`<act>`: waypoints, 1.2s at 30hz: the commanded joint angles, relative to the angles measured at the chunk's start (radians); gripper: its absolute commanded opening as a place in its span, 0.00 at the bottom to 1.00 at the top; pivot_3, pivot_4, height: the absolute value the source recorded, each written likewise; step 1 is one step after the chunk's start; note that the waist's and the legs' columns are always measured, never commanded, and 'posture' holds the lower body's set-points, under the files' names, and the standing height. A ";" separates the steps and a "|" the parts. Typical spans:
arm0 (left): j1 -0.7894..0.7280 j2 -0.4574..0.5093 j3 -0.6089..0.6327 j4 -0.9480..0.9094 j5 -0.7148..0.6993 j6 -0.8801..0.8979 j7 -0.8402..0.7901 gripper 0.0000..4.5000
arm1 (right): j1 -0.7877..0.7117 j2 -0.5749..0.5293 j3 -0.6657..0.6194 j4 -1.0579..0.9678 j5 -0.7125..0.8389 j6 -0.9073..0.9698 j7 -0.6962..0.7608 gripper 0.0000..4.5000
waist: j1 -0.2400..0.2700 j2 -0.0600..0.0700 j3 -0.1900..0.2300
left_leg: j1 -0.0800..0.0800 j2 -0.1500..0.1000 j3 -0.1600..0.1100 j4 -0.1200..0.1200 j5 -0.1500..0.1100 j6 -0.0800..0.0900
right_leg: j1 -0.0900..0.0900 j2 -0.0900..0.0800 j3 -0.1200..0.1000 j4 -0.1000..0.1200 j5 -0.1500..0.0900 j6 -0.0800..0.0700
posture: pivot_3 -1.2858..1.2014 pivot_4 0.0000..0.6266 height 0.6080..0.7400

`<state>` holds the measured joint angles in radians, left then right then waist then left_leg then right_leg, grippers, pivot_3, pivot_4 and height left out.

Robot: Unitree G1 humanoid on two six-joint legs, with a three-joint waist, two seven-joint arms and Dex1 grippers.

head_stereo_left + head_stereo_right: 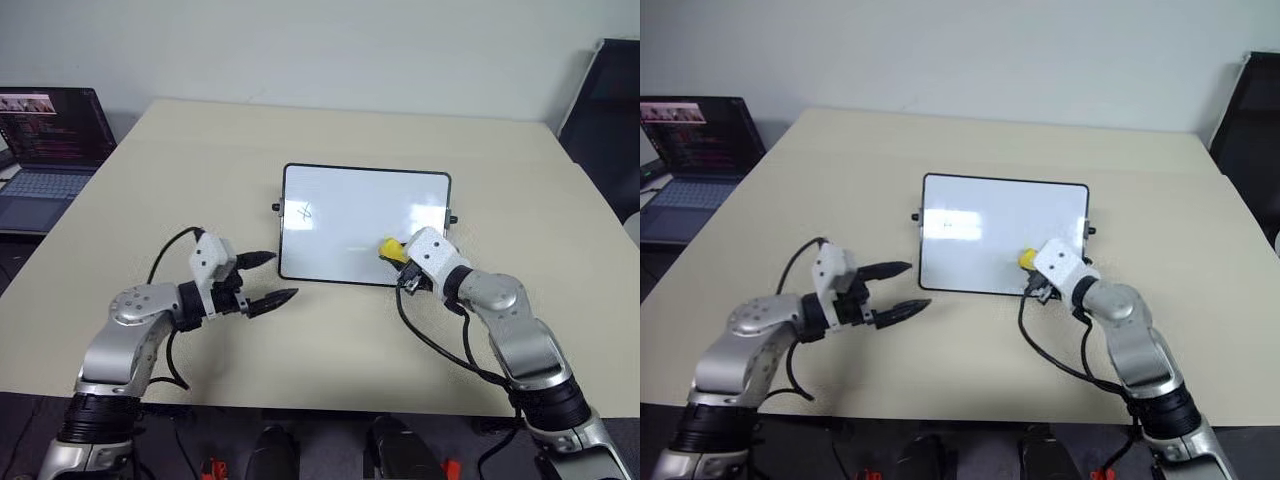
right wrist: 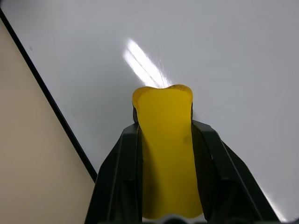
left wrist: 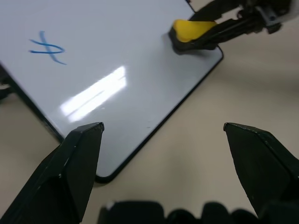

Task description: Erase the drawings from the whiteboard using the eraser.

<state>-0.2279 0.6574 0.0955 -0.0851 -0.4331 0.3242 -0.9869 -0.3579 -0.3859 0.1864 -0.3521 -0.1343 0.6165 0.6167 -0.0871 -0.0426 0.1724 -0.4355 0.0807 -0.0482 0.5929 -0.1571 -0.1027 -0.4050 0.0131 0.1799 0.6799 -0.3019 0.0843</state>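
The whiteboard stands tilted mid-table, glossy white in a thin black frame. One blue drawing sits near its left edge, seen too in the left wrist view as a scribble. My right gripper is shut on the yellow eraser, which rests over the board's near right corner. My left gripper stands open just off the board's near left corner, nothing between its fingers.
An open laptop sits on a side desk at far left. A dark monitor stands at far right. Bare beige table surrounds the board; cables loop from both wrists.
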 commanded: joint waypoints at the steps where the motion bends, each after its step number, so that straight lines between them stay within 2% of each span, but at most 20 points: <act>1: -0.009 0.006 0.053 -0.056 -0.041 0.038 0.038 1.00 | 0.009 0.008 -0.027 -0.104 0.088 -0.031 0.034 0.24 | 0.000 0.001 0.001 | 0.000 0.000 0.000 -0.001 0.000 0.000 | 0.000 0.000 -0.001 0.000 0.000 0.002 | 0.52 0.24 1.00; 16: 0.023 0.014 0.137 -0.294 -0.108 0.233 0.238 1.00 | -0.054 0.034 0.018 -0.015 0.182 -0.178 0.053 0.24 | 0.000 0.001 0.001 | 0.000 0.000 -0.002 -0.003 -0.003 -0.003 | 0.001 0.000 -0.002 0.000 -0.004 0.004 | 0.52 0.24 1.00; 27: 0.032 0.032 0.141 -0.271 -0.103 0.233 0.233 1.00 | -0.082 0.034 0.056 0.039 0.150 -0.217 0.039 0.24 | 0.001 0.001 0.001 | 0.000 0.000 -0.002 -0.002 -0.003 -0.003 | 0.001 0.000 -0.002 0.001 -0.004 0.004 | 0.52 0.24 1.00; 32: 0.009 0.032 0.143 -0.183 -0.067 0.181 0.233 1.00 | -0.194 0.068 0.121 0.146 0.062 -0.255 -0.014 0.24 | -0.003 0.002 0.001 | 0.001 0.000 -0.002 -0.002 -0.003 -0.003 | 0.000 0.000 -0.002 0.001 -0.004 0.003 | 0.52 0.24 1.00; 36: -0.028 0.021 0.126 -0.099 -0.019 0.106 0.240 1.00 | -0.372 0.145 0.170 0.320 0.004 -0.259 -0.049 0.24 | -0.002 0.002 0.001 | 0.001 0.000 -0.002 -0.002 -0.002 -0.003 | 0.000 0.001 -0.002 0.001 -0.004 0.002 | 0.52 0.24 1.00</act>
<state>-0.2249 0.6787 0.2070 -0.1944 -0.4696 0.4793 -0.7505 -0.6590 -0.2642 0.3433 -0.0749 -0.1045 0.3825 0.5874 -0.0892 -0.0410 0.1738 -0.4348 0.0812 -0.0499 0.5910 -0.1596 -0.1060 -0.4046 0.0137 0.1773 0.6809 -0.3051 0.0878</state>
